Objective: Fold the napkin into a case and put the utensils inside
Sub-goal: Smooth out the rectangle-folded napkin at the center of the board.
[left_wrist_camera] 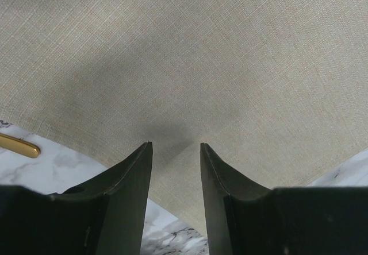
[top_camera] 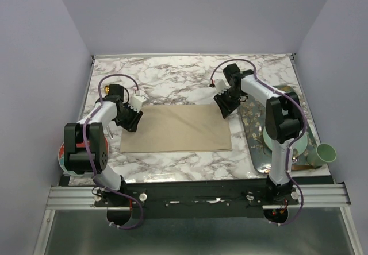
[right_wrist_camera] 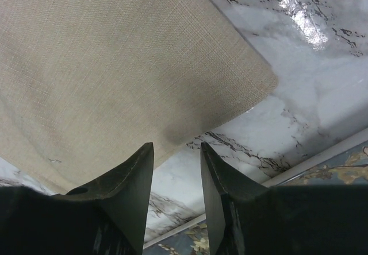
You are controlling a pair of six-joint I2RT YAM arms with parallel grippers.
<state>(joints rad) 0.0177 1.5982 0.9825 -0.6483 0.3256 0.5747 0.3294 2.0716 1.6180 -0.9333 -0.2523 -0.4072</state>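
Note:
The beige napkin (top_camera: 178,128) lies flat and unfolded on the marble table (top_camera: 172,80). My left gripper (top_camera: 131,120) is at its far left corner. In the left wrist view that gripper (left_wrist_camera: 176,146) is open, its fingertips down on the napkin (left_wrist_camera: 190,54) with flat cloth in the gap. My right gripper (top_camera: 225,108) is at the far right corner. In the right wrist view this gripper (right_wrist_camera: 177,146) is open over the napkin's (right_wrist_camera: 115,65) edge. A gold utensil handle tip (left_wrist_camera: 20,146) shows on the marble; which utensil it is I cannot tell.
A dark floral tray (top_camera: 256,134) lies along the right side, partly under the right arm. A mint green cup (top_camera: 325,153) stands at the near right corner. A round plate (top_camera: 60,158) peeks out beneath the left arm. Grey walls enclose the table.

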